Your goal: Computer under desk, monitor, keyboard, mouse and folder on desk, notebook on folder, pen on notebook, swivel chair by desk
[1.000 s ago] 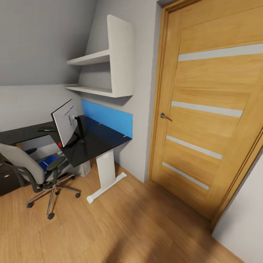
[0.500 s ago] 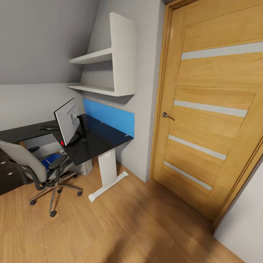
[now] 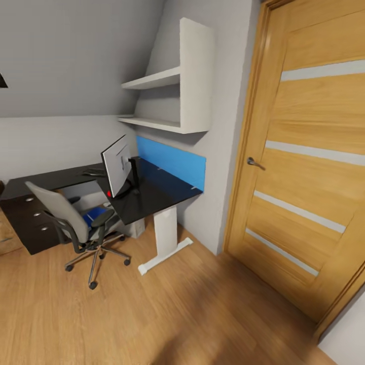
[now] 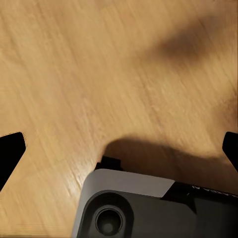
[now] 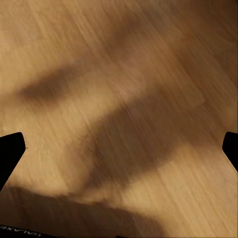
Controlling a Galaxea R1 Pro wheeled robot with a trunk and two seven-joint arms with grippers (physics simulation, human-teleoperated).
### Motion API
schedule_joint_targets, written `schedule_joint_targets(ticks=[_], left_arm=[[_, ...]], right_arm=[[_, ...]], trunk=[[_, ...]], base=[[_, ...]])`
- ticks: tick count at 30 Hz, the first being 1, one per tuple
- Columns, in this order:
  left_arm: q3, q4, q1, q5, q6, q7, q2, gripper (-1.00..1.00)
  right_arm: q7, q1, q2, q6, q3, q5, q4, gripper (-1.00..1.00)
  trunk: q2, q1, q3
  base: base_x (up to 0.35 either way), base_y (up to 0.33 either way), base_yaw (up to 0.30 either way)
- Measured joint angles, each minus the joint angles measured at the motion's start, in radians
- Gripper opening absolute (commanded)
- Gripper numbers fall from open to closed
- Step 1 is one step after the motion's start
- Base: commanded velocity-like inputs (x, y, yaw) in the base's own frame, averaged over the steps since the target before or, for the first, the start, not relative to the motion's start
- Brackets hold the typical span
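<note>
Black desk [image 3: 152, 200] sits in the corner under some white shelves [image 3: 175, 86], with a blue panel [image 3: 170, 161] along the wall behind it. Monitor [image 3: 115, 165] stands on the desk, turned side-on. Grey chair [image 3: 66, 218] is parked right in front of the desk with something blue on its seat, can't make out what. Drawer unit [image 3: 28, 223] is at the desk's far end. Big wooden door [image 3: 309, 167] on the right. Both wrist cams look down at wood floor [image 3: 167, 314]; left gripper [image 4: 119, 148] and right gripper [image 5: 119, 148] fingers are spread wide, holding nothing.
</note>
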Motion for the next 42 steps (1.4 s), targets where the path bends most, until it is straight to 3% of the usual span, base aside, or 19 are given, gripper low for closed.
schedule_joint_targets(ticks=[15, 33, 42], left_arm=[[0.001, 0.000, 0.000, 0.000, 0.000, 0.000, 0.001, 1.00], [0.002, 0.000, 0.000, 0.000, 0.000, 0.001, 0.001, 1.00], [0.002, 0.000, 0.000, 0.000, 0.000, 0.001, 0.001, 1.00]], right_arm=[[-0.001, 0.000, 0.000, 0.000, 0.001, 0.002, 0.000, 1.00], [-0.001, 0.000, 0.000, 0.001, 0.003, 0.003, 0.000, 1.00], [-0.001, 0.000, 0.000, 0.001, 0.003, 0.003, 0.001, 1.00]], trunk=[[0.000, 0.000, 0.000], [0.000, 0.000, 0.000], [0.000, 0.000, 0.000]], base=[[0.000, -0.052, 0.279], [0.000, -0.272, 0.279], [0.000, -0.052, 0.279]])
